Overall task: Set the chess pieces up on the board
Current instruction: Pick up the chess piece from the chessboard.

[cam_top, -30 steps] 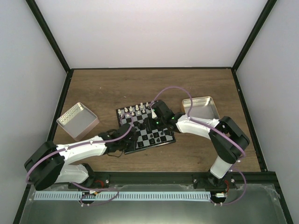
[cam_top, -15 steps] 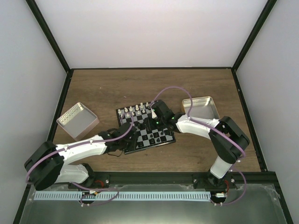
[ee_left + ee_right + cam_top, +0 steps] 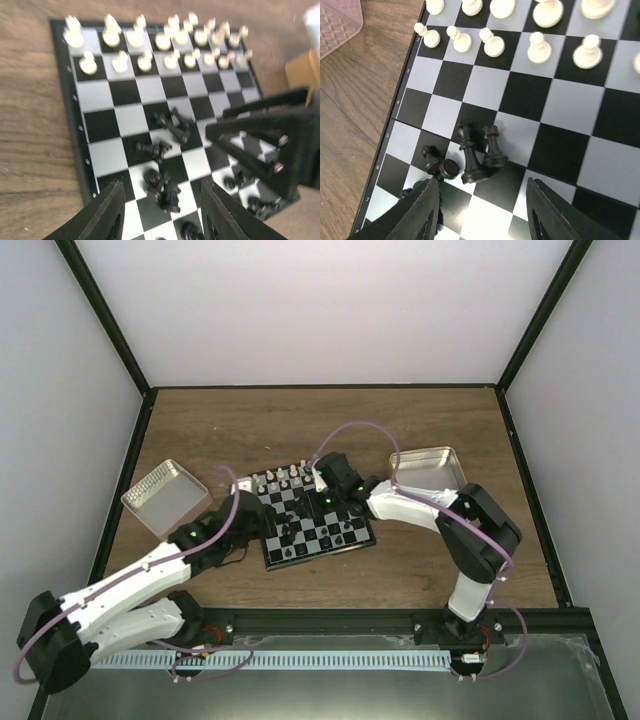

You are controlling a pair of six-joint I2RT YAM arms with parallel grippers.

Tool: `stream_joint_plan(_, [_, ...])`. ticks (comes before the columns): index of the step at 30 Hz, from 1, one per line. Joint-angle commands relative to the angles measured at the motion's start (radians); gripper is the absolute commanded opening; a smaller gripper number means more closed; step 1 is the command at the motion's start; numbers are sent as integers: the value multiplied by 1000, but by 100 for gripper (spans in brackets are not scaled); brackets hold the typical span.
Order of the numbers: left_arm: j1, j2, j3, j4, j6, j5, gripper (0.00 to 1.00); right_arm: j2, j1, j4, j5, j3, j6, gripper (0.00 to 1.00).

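Hovering over square checked board (image 3: 615,115), left pincer (image 3: 162,200), right pincer (image 3: 482,200) — both parted, empty.

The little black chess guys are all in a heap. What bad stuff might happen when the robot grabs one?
1. The black pieces crowd together, some lying down, so the open right pincer above them might nip two or topple a standing one.
2. The white pieces stand in neat rows on the same board; a swinging arm might knock them.
3. The left pincer is near that heap too, so the arms might bump.
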Motion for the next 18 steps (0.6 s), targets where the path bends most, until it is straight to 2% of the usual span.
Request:
stream_joint_plan(1, [48, -85, -20, -14, -59, -102, 44, 65, 38, -56, 45, 93, -44, 49])
stream_joint_plan(5, [84, -105, -42, -7, -73, -74, 44, 113, 55, -80, 69, 129, -56, 47])
stream_joint_plan(9, [103, -99, -57, 2, -74, -42, 44, 150, 68, -112, 103, 164, -66, 40])
stream_joint_plan(15, [115, -97, -73, 23, -74, -16, 44, 167, 72, -133, 142, 161, -66, 39])
stream_joint_plan(18, [121, -95, -76, 28, -74, -13, 44, 168, 72, -138, 151, 157, -69, 35])
